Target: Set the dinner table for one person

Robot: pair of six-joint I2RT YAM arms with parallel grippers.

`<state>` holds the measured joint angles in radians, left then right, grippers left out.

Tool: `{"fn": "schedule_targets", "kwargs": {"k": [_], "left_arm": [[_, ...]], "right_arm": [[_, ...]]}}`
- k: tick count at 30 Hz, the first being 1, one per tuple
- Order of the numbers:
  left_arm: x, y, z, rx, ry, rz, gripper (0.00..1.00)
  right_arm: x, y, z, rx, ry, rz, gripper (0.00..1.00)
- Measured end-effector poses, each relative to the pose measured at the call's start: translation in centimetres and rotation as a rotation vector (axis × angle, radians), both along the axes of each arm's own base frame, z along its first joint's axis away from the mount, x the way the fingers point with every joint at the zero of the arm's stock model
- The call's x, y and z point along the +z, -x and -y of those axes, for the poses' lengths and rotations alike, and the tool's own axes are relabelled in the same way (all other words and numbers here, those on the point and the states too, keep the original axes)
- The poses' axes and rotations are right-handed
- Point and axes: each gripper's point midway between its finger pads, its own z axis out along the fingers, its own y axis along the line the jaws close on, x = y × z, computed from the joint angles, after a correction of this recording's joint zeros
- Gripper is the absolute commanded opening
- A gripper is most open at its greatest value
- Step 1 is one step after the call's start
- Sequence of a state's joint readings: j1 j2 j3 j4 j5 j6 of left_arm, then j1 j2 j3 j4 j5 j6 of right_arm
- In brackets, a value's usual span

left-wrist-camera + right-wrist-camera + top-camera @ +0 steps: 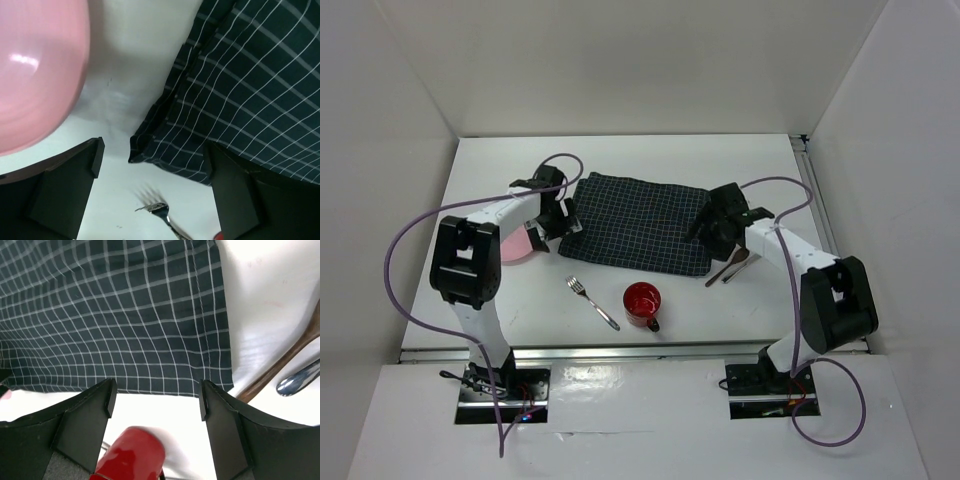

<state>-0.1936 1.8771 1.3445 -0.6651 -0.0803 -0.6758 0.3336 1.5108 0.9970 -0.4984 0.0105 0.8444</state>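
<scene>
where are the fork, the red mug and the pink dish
fork point(595, 305), top view, middle of its handle
red mug point(642, 298), top view, inside of the cup
pink dish point(35, 75), left wrist view, its glossy curved surface

left wrist view: you get the pink plate point(35, 70) blurred, cut off above one jaw | fork point(157, 209) between the jaws, handle leaves the bottom edge | right wrist view: red mug point(131, 456) blurred between the jaws, base cut off | wooden utensil point(285, 362) outside one jaw, both ends unseen
</scene>
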Motion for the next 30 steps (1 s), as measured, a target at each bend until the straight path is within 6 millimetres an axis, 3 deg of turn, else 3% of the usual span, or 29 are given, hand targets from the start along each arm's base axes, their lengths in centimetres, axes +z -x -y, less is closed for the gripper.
{"fn": "schedule_targets", "kwargs": {"k": [5, 9, 12, 13, 16, 17, 20, 24, 26, 28, 30], "left_arm": [[-0.7, 1.2, 0.4, -0.009, 0.011, -0.038, 0.92], [-1.2, 1.8, 0.6, -0.012, 0.017, -0.059, 0.64], [-1.5, 1.7, 0.7, -0.011, 0.02, -0.062, 0.47], [-1.6, 1.7, 0.7, -0.013, 0.02, -0.065, 0.34], [-1.9, 1.4, 0.9, -0.012, 0.022, -0.071, 0.14], [-1.9, 1.2, 0.9, -0.012, 0.022, -0.069, 0.0], [-1.7, 0.7, 1.0, -0.015, 0.023, -0.06, 0.0], [-1.4, 0.5, 1.0, -0.014, 0.022, -0.052, 0.0], [-1.5, 0.5, 0.9, -0.013, 0.016, -0.054, 0.0], [-1.4, 0.6, 0.8, -0.012, 0.014, -0.054, 0.0], [-1.0, 0.5, 0.8, -0.011, 0.012, -0.054, 0.0]], "right_arm": [[-2.5, 2.5, -0.6, 0.007, -0.071, -0.088, 0.78], [-4.2, 4.8, -1.3, 0.005, -0.134, -0.167, 0.75], [-4.5, 5.2, -1.7, -0.007, -0.168, -0.179, 0.74], [-4.6, 5.1, -1.8, -0.01, -0.176, -0.176, 0.72], [-4.8, 4.7, -2.0, -0.025, -0.188, -0.171, 0.68], [-4.9, 4.6, -2.0, -0.029, -0.191, -0.169, 0.63], [-5.9, 4.4, -2.1, -0.046, -0.187, -0.188, 0.56], [-6.4, 4.0, -2.2, -0.063, -0.193, -0.197, 0.38], [-6.7, 3.8, -2.1, -0.066, -0.184, -0.194, 0.14], [-7.0, 3.6, -1.9, -0.081, -0.173, -0.197, 0.0], [-6.8, 2.9, -1.8, -0.087, -0.161, -0.185, 0.0]]}}
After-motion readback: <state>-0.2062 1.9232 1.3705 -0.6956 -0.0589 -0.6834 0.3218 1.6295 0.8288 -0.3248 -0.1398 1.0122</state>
